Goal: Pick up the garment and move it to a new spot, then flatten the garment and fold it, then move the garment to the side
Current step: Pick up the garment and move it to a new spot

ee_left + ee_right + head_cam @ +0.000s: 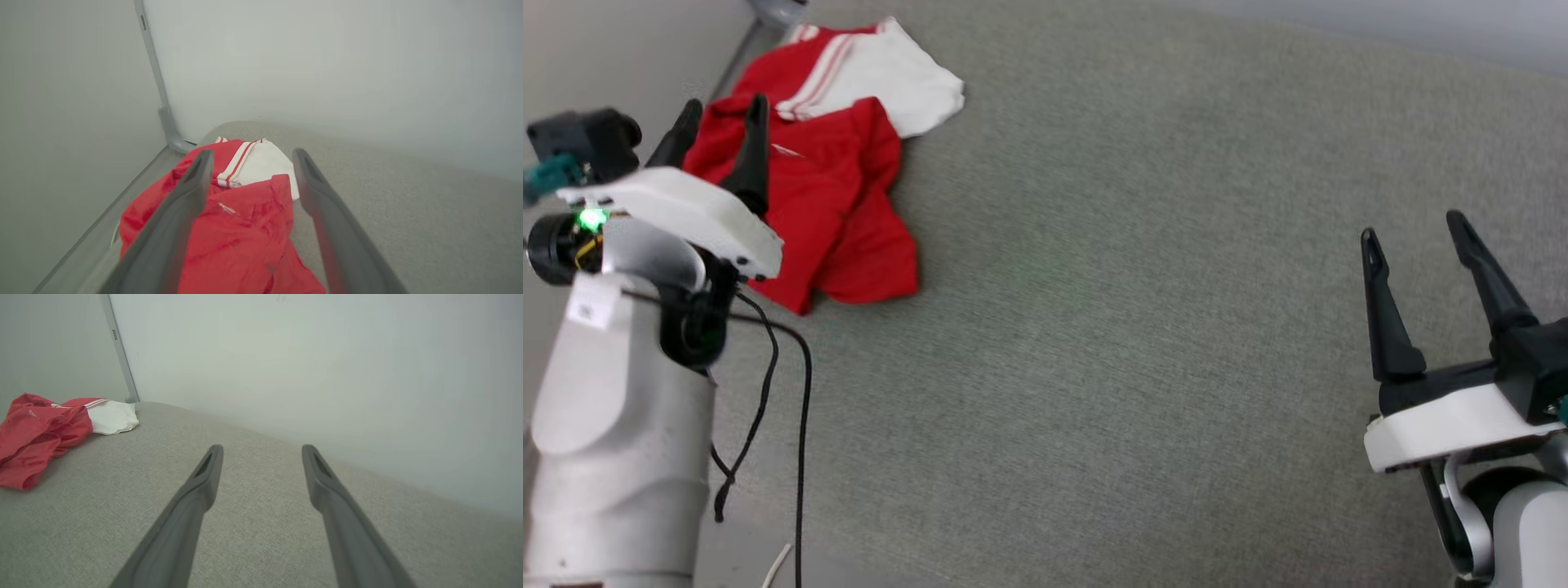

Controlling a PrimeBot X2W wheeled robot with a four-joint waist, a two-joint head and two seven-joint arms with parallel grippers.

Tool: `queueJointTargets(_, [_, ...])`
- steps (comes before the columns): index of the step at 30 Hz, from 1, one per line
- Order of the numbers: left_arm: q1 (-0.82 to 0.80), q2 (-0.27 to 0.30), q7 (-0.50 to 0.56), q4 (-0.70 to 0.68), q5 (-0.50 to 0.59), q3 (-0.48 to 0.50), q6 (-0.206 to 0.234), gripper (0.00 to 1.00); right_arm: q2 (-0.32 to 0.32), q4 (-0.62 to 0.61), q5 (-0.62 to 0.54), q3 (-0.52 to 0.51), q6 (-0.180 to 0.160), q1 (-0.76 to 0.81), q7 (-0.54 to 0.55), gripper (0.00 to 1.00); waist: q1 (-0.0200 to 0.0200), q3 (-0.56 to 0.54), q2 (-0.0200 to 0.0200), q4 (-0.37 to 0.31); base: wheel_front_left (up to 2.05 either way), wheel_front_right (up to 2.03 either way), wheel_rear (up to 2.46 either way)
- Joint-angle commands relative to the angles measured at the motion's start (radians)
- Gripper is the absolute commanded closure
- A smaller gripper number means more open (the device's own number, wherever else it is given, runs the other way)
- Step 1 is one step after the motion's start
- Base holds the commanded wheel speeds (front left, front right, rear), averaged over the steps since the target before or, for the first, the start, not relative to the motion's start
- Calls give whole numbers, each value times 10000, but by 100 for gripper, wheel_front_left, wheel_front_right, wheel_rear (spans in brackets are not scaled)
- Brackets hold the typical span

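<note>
Garment (pixel 833 204) lies crumpled in the upper left of the head view on the grey cloth surface (pixel 1143 343), close to that surface's left edge. A white sleeve (pixel 898 77) sits at the top of the heap and red cloth trails down the frame, so the long axis runs roughly top to bottom. No lettering is visible. Left gripper (pixel 727 102) stands over the heap's left part, fingers parted a moderate way and holding nothing. In the left wrist view red cloth lies between and below the two fingers, but contact cannot be confirmed. Right gripper (pixel 1413 227), at the lower right of the head view, is well apart from the garment, fingers spread, nothing held. Judgement: pickup not yet done. The left arm is plainly the nearer, and the cloth lies ahead of and beneath its fingers, so a descent and closing should suffice.
</note>
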Motion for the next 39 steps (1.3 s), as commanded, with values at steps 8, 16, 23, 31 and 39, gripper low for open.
queueJointTargets(8, [-1334,1339,3132,1977,-1609,-1171,-8,0,-36,-51,-175,126,-7,-826,-148,0,-2,1476,0,-945,0,0,0])
queueJointTargets(16, [-1744,1925,5565,3736,-2633,-1604,-8,0,-67,74,-156,160,-7,-1173,-252,0,-2,2008,0,-1279,0,0,0])
queueJointTargets(23, [-1723,1672,5816,4759,-2957,-1660,-1,100,-96,112,-168,119,-7,-1254,-284,0,-2,2097,0,-1381,0,0,0])
queueJointTargets(31, [-2223,1914,2971,4630,-2250,-1785,88,100,-65,200,-182,-44,-7,-1069,-341,0,-2,1552,0,-1293,0,0,0])
queueJointTargets(39, [-2506,1967,262,4331,-1397,-2207,112,100,-12,481,87,-252,-7,-631,-614,0,-2,374,0,-1158,0,0,0])
